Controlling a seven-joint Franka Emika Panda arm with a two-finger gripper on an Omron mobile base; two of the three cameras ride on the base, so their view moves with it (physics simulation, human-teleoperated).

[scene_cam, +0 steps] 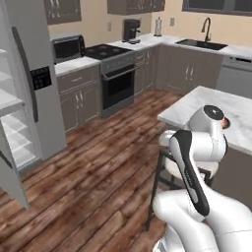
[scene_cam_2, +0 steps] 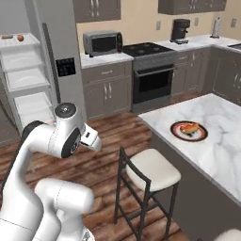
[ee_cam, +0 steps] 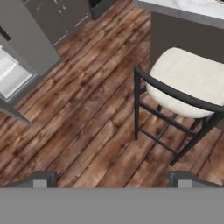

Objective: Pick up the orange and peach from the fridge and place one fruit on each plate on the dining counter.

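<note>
A rendered kitchen with a plank wood floor (ee_cam: 87,113), grey cabinets along the walls and a tan wall behind them. The fridge (scene_cam_2: 52,61) stands open at the left, its pale shelves showing. On its top shelf in the right base view sits a small round reddish fruit (scene_cam_2: 20,37), probably the peach, though it is too small there to be sure; just beside it lies a flat greenish-brown item (scene_cam_2: 6,36) I cannot identify.

The dining counter (scene_cam_2: 212,141), with its white veined marble top, fills the right of that view. The dark-rimmed plate (scene_cam_2: 189,131) rests on it near the front edge, with an orange-red shape on its pale centre; whether that is a fruit or the plate's pattern is unclear.

A stool (ee_cam: 188,83) with a cream seat and dark metal frame stands against the counter's grey base.

The gripper (ee_cam: 111,179) hangs over the wood floor beside the stool, its two dark fingertips (ee_cam: 41,178) spread wide apart with nothing between them.

Further back are the microwave (scene_cam_2: 102,43), the black stove (scene_cam_2: 153,70), a coffee maker (scene_cam_2: 179,29) and the sink (scene_cam: 202,44) under a window.
</note>
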